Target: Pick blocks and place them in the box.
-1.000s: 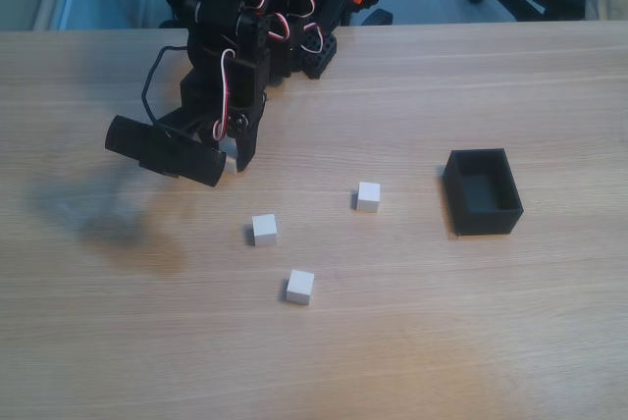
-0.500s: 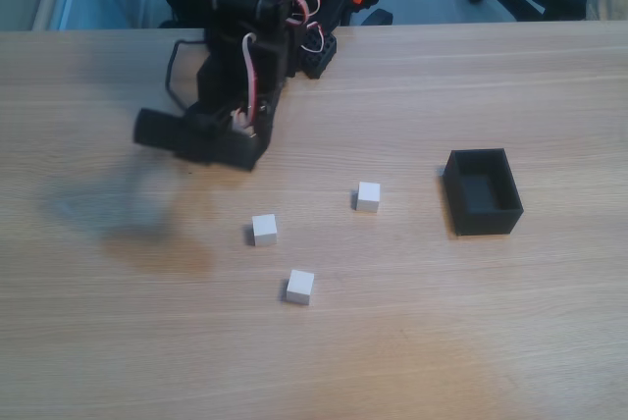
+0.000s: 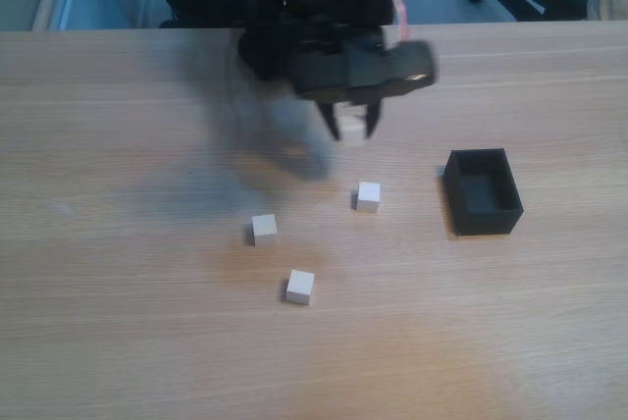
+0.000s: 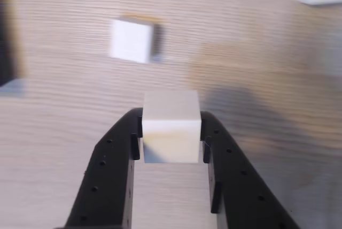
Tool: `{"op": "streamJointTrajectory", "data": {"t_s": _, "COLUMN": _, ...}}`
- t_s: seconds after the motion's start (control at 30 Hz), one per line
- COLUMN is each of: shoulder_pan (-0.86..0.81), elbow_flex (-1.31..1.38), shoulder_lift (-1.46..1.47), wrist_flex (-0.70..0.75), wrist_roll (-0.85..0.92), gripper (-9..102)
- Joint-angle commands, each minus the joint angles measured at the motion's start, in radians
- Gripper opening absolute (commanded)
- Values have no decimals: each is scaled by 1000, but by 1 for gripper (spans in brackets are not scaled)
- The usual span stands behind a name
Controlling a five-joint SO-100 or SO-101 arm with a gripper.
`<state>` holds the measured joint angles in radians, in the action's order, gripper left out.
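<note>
1. Gripper is closed on one white block, narrow gap, both fingers pressed flat against its side faces in the wrist view. In the fixed view the gripper is heavily motion-blurred, up off the table and left of the box.
2. Risks, as a guess: grip is only near the fingertips, so a fast swing could let the held block slip or twist. Releasing before it is over the box would drop it on the table. Coming in low could clip the box's thin wall and push it.
3. Box: small, black, open top, rectangular, nothing visible inside.
4. Blocks on the table: nearest block is just left of the box, middle block further left, front block left of the box and nearer the camera. All plain white cubes, alike, much smaller than the box, apart from each other.
5. Wrist view also shows two loose cubes on the wood beyond the held one, blurred.
</note>
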<state>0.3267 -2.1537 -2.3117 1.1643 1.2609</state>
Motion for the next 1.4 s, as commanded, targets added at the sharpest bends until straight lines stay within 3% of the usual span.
{"op": "streamJointTrajectory", "data": {"t_s": 0.0, "shoulder_pan": 104, "elbow_flex": 160, "shoulder_lift": 61, "wrist_flex": 8, "wrist_roll": -54, "gripper": 0}}
{"op": "streamJointTrajectory", "data": {"t_s": 0.83, "shoulder_pan": 459, "elbow_flex": 514, "shoulder_lift": 489, "wrist_flex": -149, "wrist_roll": -160, "gripper": 0}}
{"op": "streamJointTrajectory", "data": {"t_s": 1.37, "shoulder_pan": 430, "elbow_flex": 541, "shoulder_lift": 549, "wrist_flex": -186, "wrist_roll": -179, "gripper": 13}}
